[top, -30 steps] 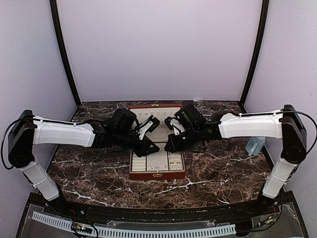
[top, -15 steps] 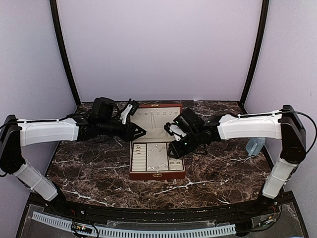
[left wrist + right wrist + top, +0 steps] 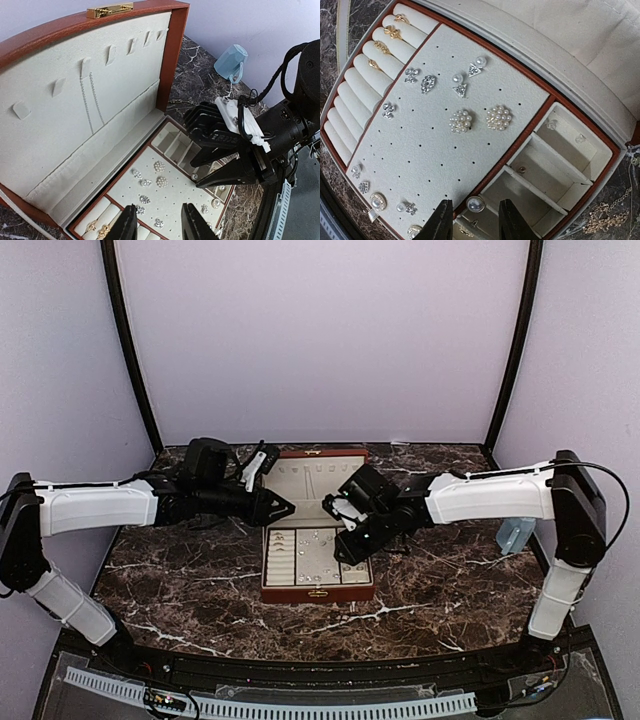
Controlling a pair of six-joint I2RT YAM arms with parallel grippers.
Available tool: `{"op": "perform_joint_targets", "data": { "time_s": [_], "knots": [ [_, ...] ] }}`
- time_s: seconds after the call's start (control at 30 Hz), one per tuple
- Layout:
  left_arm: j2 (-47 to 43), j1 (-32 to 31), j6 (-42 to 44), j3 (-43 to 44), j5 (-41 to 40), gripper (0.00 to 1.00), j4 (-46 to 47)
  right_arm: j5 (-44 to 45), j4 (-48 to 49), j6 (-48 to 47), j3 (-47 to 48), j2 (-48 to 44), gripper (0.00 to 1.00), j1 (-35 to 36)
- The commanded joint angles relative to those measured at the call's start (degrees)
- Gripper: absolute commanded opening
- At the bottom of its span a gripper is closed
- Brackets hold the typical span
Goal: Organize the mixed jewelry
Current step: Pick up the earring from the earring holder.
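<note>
Middle of the bench: a reddish-brown box [image 3: 318,592] stands open on the dark marble bench [image 3: 440,590], with its lid [image 3: 100,75] up.
Jewelry: the jewelry [image 3: 461,121] lies inside the box, on the cream pad with little holes. Pearl studs and shiny studs are spread over it.
Rings: gold rings [image 3: 390,32] sit in the soft rolls at the upper left of the right wrist view. The rolls are wholly inside the frame.
Lid: one thin chain hangs doubled on its cream inside.
Left pincer: the left pincer [image 3: 159,222] is by the left side of the box, open, with nothing in it.
Right pincer: the right pincer [image 3: 475,212] is open too, low over the small slots. One pearl stud [image 3: 475,203] shows between its fingers, but it lies in the box and is not pinched.
Hard to see: in the top view the pieces are only tiny dots. The small bits in the slots [image 3: 521,170] are too little to name.
Cut off: a gold chain [image 3: 607,220] on the bench runs off the lower right edge.
Cup: a pale blue cup [image 3: 515,533] sits at the right of the bench.
</note>
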Motion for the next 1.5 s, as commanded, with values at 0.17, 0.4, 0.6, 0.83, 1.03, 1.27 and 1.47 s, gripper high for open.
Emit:
{"op": "perform_joint_targets", "data": {
  "time_s": [0.17,0.4,0.6,0.83,1.03,1.27,1.47],
  "knots": [
    [-1.91,0.24,-0.46,-1.02,0.7,0.34,1.42,1.52,-0.56,-0.6,2.35,2.07,0.26,0.54],
    [-1.68,0.25,-0.27,-1.15,0.55,0.34,1.42,0.99,-1.14,-0.09,2.22,2.32,0.19,0.71],
    [-1.71,0.2,-0.29,-1.25,0.55,0.34,1.59,1.27,-1.22,0.6,1.49,1.8,0.13,0.81],
    [-1.53,0.26,-0.14,-1.29,0.56,0.34,1.68,2.96,-1.81,1.65,2.2,1.14,0.07,0.89],
    [-1.51,0.26,-0.14,-1.4,0.44,0.34,1.81,3.75,-2.54,2.59,3.11,-0.81,0.04,0.68],
    [-1.57,0.27,-0.06,-1.46,0.53,0.34,1.86,3.03,-2.86,3.8,3.46,-2.83,0.03,0.11],
    [-1.58,0.27,0.01,-1.51,0.59,0.34,1.86,-0.98,-2.07,4.38,3.84,-3.58,0.03,0.11]
  ]
}}
